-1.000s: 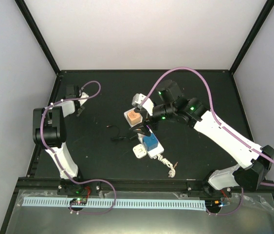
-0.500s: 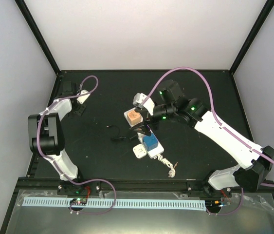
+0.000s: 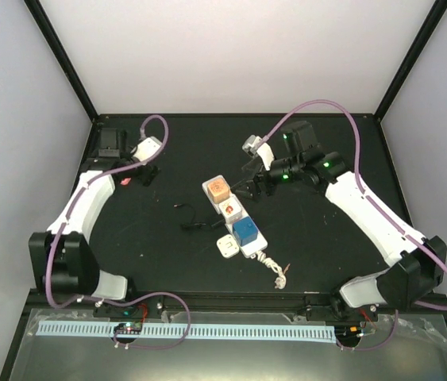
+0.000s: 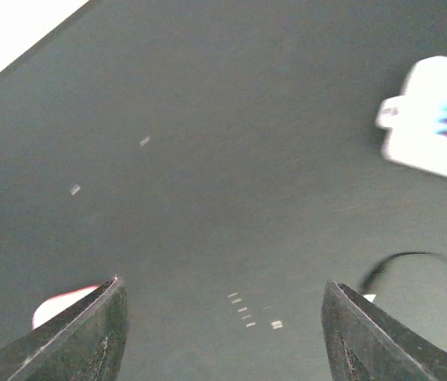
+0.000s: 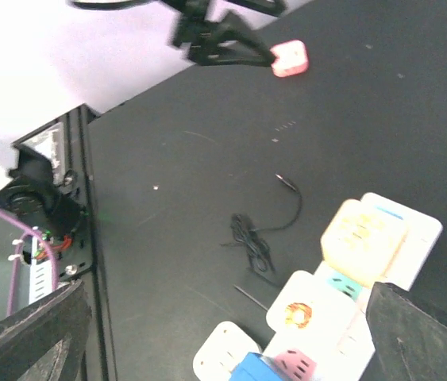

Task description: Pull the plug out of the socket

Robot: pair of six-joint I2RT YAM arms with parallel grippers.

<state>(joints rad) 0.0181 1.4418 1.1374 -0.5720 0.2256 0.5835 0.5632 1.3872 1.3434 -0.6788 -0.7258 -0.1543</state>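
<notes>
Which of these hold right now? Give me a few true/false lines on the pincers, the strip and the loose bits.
1. The right pincer is shut on the power strip. False: it is open and empty, clear of the strip.
2. A small pink block lies on the table beside the left pincer. True.
3. A blue cube sits on the power strip. True.
4. The black cable is draped over the strip. False: it lies on the table beside it.
5. The left pincer grips the pink block. False: its jaws stand apart with nothing between them.
</notes>
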